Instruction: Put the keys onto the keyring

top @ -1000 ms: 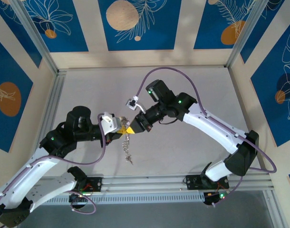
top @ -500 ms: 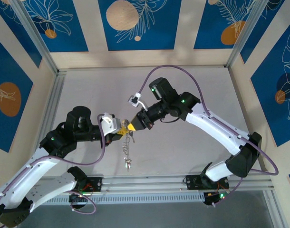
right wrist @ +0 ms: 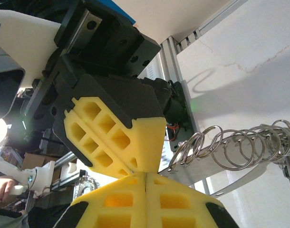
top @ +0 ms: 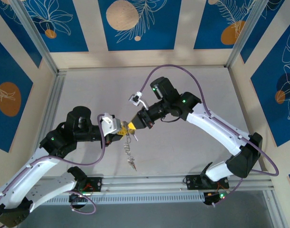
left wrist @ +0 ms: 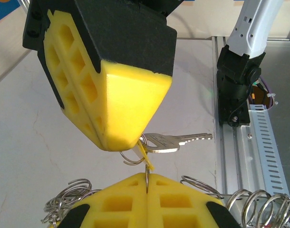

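Fingers [left wrist: 130, 204] tight on keyring [left wrist: 147, 173] and keys [left wrist: 176, 140]

The table [top: 183, 152] is viewed from above and behind the arm bases [top: 83, 183], at a distance, looking down. Each wrist view is taken at very close range along its own yellow fingers [left wrist: 135, 186], the left gripper [left wrist: 147, 176] and the right gripper [right wrist: 145, 175] being faced toward one another. Their meeting point is shared by all three views.

Key [left wrist: 180, 140] head half hidden behind right hand [left wrist: 115, 145]; keyring coils [left wrist: 259, 205] cut off.
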Robot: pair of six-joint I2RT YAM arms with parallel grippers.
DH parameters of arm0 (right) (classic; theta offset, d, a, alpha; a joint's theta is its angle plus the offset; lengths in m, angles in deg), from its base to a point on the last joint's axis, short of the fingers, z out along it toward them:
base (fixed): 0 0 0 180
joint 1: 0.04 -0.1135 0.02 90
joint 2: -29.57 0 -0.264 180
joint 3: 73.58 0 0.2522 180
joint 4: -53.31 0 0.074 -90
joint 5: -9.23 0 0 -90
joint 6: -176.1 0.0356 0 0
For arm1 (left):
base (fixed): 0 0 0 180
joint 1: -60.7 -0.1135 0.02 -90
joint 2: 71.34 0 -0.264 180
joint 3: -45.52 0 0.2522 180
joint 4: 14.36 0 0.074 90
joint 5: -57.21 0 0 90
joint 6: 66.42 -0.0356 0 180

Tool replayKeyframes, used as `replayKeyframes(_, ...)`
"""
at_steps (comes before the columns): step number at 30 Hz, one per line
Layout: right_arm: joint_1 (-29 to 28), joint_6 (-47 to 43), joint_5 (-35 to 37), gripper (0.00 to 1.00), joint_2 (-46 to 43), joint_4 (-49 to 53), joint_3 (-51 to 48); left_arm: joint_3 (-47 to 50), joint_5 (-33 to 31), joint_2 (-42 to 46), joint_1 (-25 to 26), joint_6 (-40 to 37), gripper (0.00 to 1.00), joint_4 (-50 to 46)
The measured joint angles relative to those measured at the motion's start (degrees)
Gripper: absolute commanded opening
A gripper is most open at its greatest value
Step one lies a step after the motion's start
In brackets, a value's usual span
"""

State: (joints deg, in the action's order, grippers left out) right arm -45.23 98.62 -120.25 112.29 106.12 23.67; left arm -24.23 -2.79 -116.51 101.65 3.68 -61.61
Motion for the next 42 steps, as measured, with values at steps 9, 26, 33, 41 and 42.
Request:
replayKeyframes(9,-0.7,0.0,-1.1,0.0,-0.3,-0.9,-0.8,0.0,-1.6,0.1,0.1,0.0,0.0,0.1)
replayKeyframes(26,-2.5,0.6,-1.4,0.0,-0.7,-2.0,-1.9,0.0,-3.1,0.1,0.2,0.0,0.0,1.1)
replayKeyframes(33,-2.5,1.6,-0.9,0.0,-0.7,-2.4,-1.9,0.0,-3.1,0.3,0.2,0.0,0.0,1.1)
replayKeyframes(41,-2.4,2.3,1.2,0.0,-1.0,-2.5,-1.9,0.0,-3.5,0.9,0.2,-0.2,0.0,1.1)
replayKeyframes(42,-2.4,2.4,1.4,0.0,-1.0,-2.6,-1.9,0.0,-3.6,0.9,0.2,-0.2,0.0,1.1)
